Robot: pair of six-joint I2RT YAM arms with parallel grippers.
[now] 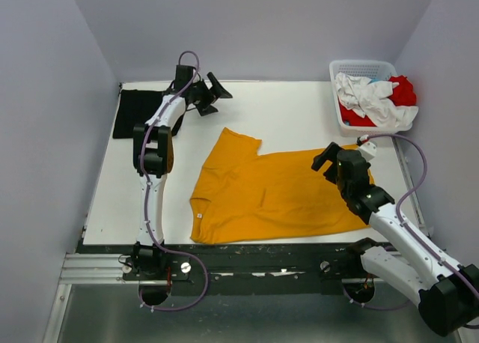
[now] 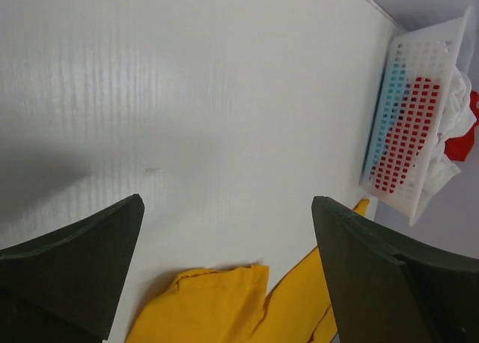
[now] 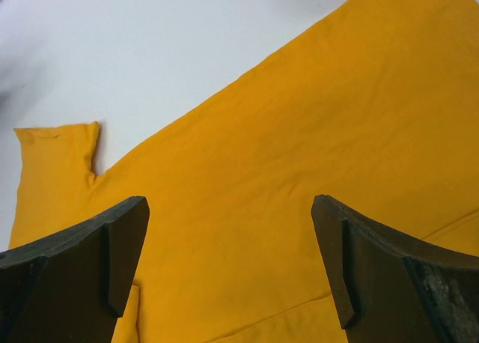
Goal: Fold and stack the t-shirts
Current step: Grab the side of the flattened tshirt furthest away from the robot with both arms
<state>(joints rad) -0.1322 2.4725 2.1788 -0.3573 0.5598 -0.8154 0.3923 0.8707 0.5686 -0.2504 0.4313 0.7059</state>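
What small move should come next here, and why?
Probably bring the left gripper down to the mustard shirt and pinch an edge to start a fold: the shirt lies spread out, both grippers stand open and empty, and the right gripper hangs higher.

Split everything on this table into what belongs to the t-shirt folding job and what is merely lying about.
Job: mustard-yellow cloth t-shirt, spread flat; black cloth shirt, far left corner; crumpled white cloth shirt; red cloth shirt.
Lying about: white plastic lattice basket, holding the white and red ones.
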